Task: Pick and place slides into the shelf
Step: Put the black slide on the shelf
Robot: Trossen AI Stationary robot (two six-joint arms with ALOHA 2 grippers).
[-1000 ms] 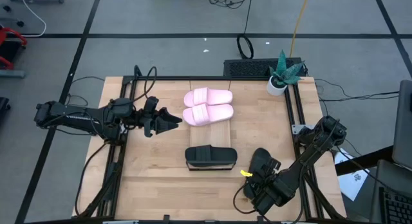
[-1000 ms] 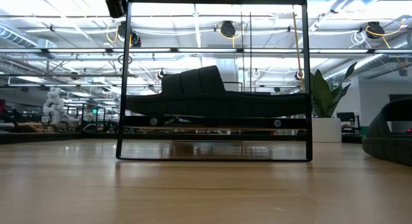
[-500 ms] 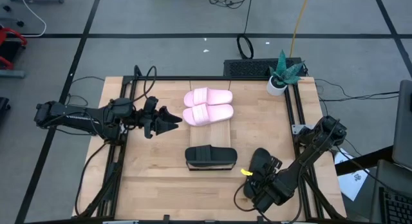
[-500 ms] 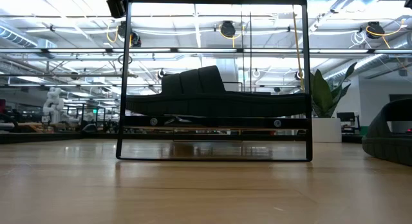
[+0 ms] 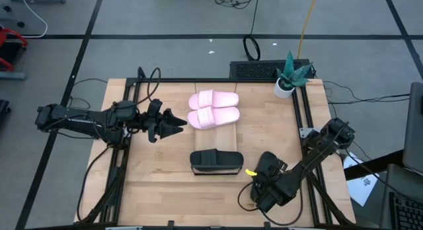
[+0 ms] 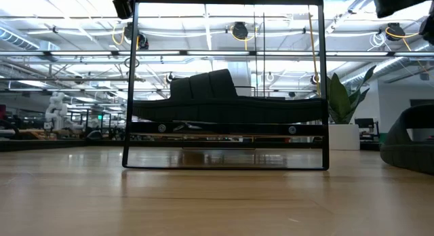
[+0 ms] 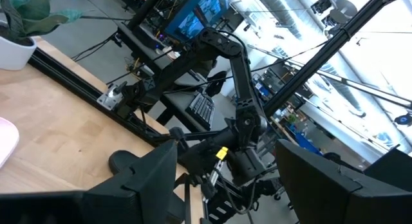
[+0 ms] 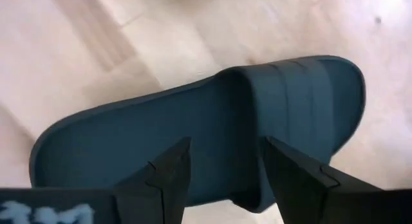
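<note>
So far the pink pair and one black slide sit on the shelf mid-tabletop, while the right gripper, fingers apart, hovers over the last black slide near the front-right corner, and the left gripper waits open.

Left arm: stretched in level from the left side.
Left gripper: fingers parted, pointing right, empty.
Right arm: bent in from the right edge, wrist low near the front.
Right gripper: fingers apart, angled downward.
</note>
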